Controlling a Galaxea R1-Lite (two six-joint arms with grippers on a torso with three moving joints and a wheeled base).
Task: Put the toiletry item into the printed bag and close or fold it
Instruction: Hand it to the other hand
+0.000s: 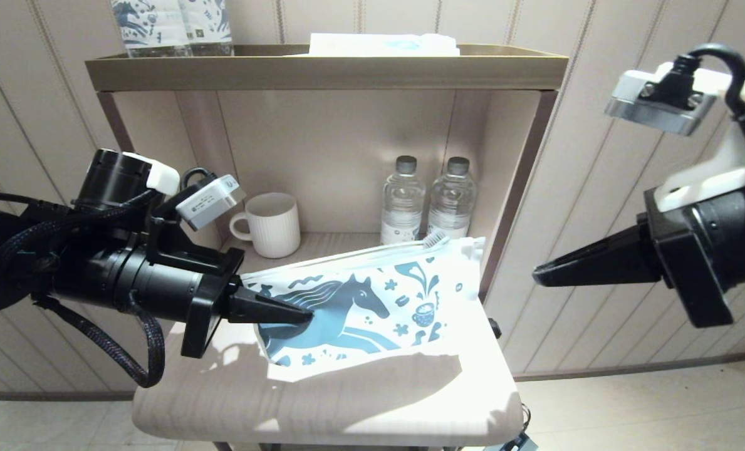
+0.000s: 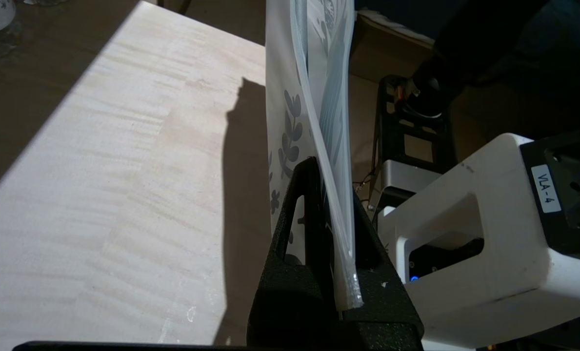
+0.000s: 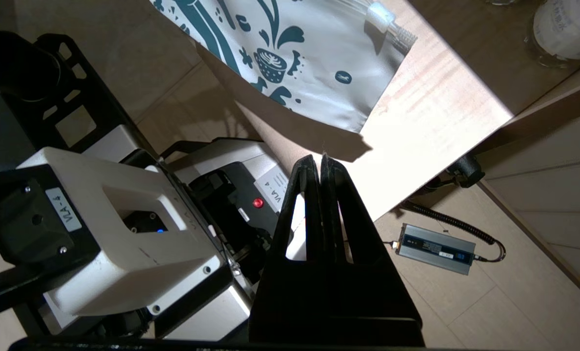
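The printed bag (image 1: 372, 300), white with a dark blue horse, hangs tilted above the pale table (image 1: 347, 407) and casts a shadow on it. My left gripper (image 1: 303, 315) is shut on the bag's left edge; in the left wrist view the bag's edge (image 2: 319, 97) runs between the fingers of the left gripper (image 2: 336, 192). The toothbrush's bristle head (image 1: 435, 238) pokes out of the bag's upper right corner, and its handle lies along the top edge. The right wrist view shows the bag (image 3: 319, 63) and the bristle head (image 3: 399, 31). My right gripper (image 1: 538, 275) (image 3: 320, 158) is shut and empty, right of the table.
A white ribbed mug (image 1: 272, 224) and two water bottles (image 1: 402, 200) (image 1: 451, 197) stand in the open shelf behind the bag. Printed-label bottles (image 1: 171, 25) and a white pack (image 1: 385, 44) sit on the shelf top. A grey power brick (image 3: 436, 248) lies on the floor.
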